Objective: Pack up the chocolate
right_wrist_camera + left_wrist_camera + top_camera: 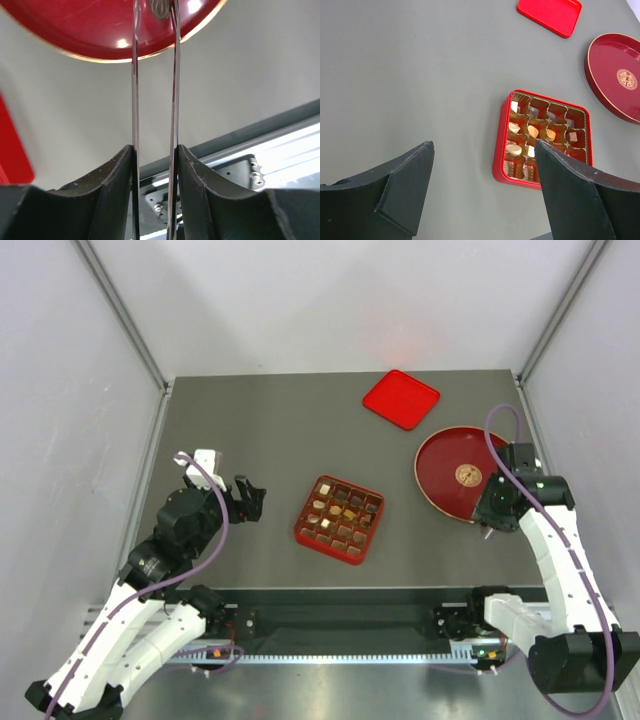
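- Chocolate [338,512] sits in the tray [302,531], mid-frame — just right of the left gripper [253,501], whose jaws are wide and empty.
- Right gripper [154,152], clamped on tongs [134,75], hovers over the plate [438,465] — farther off.

Reaches the left arm [120,620] from the near left base toward the far right, elbow bent. Holds the left claw [250,502] wide open, its 2 black fingers [405,190] well apart and pointing right. Runs the right arm [565,560] up the right side from its near base, wrist bent left. Clamps the right claw [154,155] on thin metal tweezers [134,90], 2 blades pressed between the 2 fingers and running out past them.
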Robot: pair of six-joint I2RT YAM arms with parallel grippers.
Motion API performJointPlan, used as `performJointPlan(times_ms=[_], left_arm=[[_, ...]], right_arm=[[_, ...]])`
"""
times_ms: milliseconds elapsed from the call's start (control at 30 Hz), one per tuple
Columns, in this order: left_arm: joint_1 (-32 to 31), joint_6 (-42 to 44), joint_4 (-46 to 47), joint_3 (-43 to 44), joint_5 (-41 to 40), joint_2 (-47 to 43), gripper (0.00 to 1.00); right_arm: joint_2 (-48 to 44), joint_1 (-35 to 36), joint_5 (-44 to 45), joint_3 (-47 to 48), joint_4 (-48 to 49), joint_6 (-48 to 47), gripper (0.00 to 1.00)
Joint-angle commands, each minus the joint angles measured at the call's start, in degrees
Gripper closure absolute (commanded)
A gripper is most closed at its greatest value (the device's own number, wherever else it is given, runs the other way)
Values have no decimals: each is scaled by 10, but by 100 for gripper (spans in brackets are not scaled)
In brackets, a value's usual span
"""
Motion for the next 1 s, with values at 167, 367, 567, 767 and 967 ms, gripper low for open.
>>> performJointPlan(times_ms=[167,367,567,767,967], left_arm=[[-1,6,24,-3,-3,4,14],[-1,5,24,-3,-3,4,14],[-1,6,24,-1,-3,8,14],[-1,6,24,-3,-3,8,14],[-1,6,23,-3,-6,7,14]], right_arm=[[-1,-7,-101,-2,76,8,62],[2,-7,-64,4,70,-4,62],[0,-7,-65,-17,78,-4,62],[-6,-6,-71,-13,79,-7,68],[-12,-3,-89,47,69,-20,78]])
